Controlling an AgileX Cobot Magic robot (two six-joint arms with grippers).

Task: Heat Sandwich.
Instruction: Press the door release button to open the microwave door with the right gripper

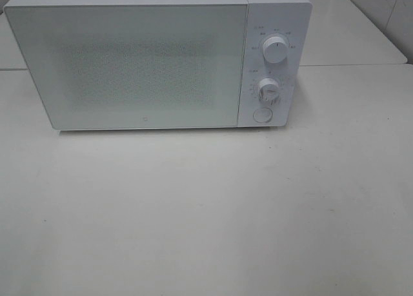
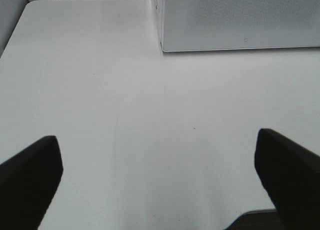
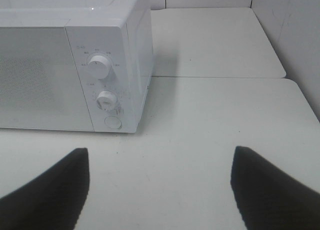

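Boxy white microwave point(image 1: 148, 64) sits on the white tabletop point(image 1: 206, 212) w/ its frosted door point(image 1: 129, 67) shut. The sandwich isn't visible in any of the 3 views, so can't tell if it's inside behind the door or off-camera. Left gripper point(image 2: 156, 137) & right gripper point(image 3: 161, 151) both hang over the table w/ jaws spread wide, holding nothing. My read: either nothing's begun yet, or the sandwich is already loaded & what's left is setting the 2 round white dials point(image 1: 275, 49), then taking it out.
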